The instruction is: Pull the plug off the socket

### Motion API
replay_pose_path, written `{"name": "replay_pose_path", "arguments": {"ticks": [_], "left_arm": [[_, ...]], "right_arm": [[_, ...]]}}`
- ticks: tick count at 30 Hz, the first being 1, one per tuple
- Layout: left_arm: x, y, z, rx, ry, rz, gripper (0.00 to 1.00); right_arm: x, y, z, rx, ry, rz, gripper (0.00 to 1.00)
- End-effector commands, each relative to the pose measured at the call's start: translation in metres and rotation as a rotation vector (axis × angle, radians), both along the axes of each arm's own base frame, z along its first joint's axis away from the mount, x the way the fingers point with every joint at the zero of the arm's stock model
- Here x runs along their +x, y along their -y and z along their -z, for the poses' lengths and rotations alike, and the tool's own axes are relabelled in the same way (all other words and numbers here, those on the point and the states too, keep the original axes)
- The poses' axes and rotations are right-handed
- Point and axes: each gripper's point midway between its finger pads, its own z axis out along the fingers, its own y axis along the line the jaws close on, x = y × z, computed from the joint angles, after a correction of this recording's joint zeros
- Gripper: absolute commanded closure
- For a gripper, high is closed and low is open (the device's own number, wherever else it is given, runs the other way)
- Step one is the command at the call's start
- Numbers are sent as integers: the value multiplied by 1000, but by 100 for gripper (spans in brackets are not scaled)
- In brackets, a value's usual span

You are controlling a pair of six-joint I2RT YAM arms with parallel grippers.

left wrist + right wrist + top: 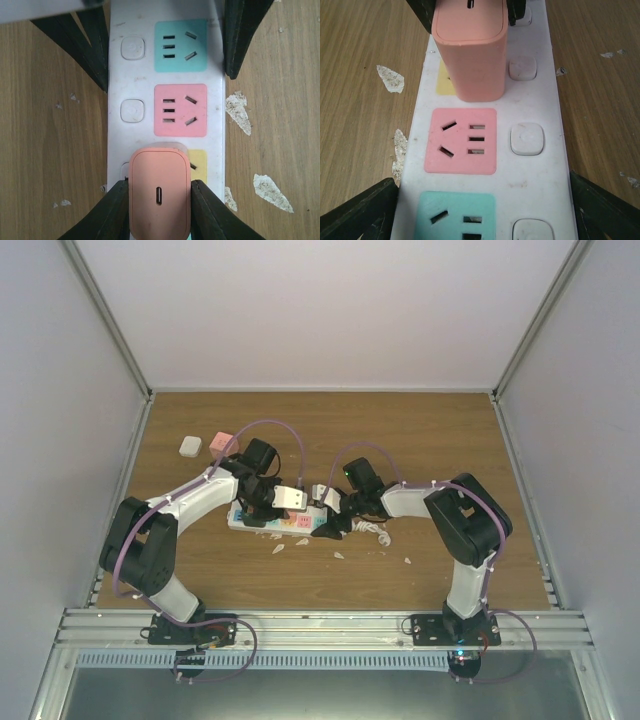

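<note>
Currently, the socket (296,524) lies flat on the wooden table (420,440), between the two arms. The plug (470,55), a salmon-pink block with a slot-shaped port in its top face, stands upright on the yellow outlet (198,165), its base against the strip face. The left gripper (159,200) is closed on the plug, with one black finger pressing each side of the block. The right gripper (481,184) stands wide across the strip near the teal outlet (455,215), with one finger against each long edge, clamping the body. The pink outlet (461,141) lies bare between the two grippers. White push buttons (526,139) run alongside the outlets. Pale flecks (237,112) lie on the wood beside the strip. A small white block (190,446) and a small pink block (222,443) sit at far left, well apart from the strip.
</note>
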Motion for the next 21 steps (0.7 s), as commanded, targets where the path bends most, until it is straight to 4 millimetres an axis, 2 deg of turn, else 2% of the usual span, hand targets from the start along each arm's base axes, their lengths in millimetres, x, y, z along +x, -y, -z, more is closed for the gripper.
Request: {"name": "replay_pose_path", "arguments": {"ticks": [1, 12, 17, 21], "left_arm": [[6, 16, -22, -83, 25, 12, 74], [12, 23, -44, -159, 3, 6, 85], [15, 19, -52, -162, 11, -2, 87], [25, 10, -70, -189, 31, -33, 87]], "right_arm": [[-8, 5, 21, -69, -20, 13, 41], [-4, 5, 23, -80, -26, 36, 60], [-4, 5, 23, -79, -29, 39, 63], [-3, 5, 22, -76, -31, 41, 63]]}}
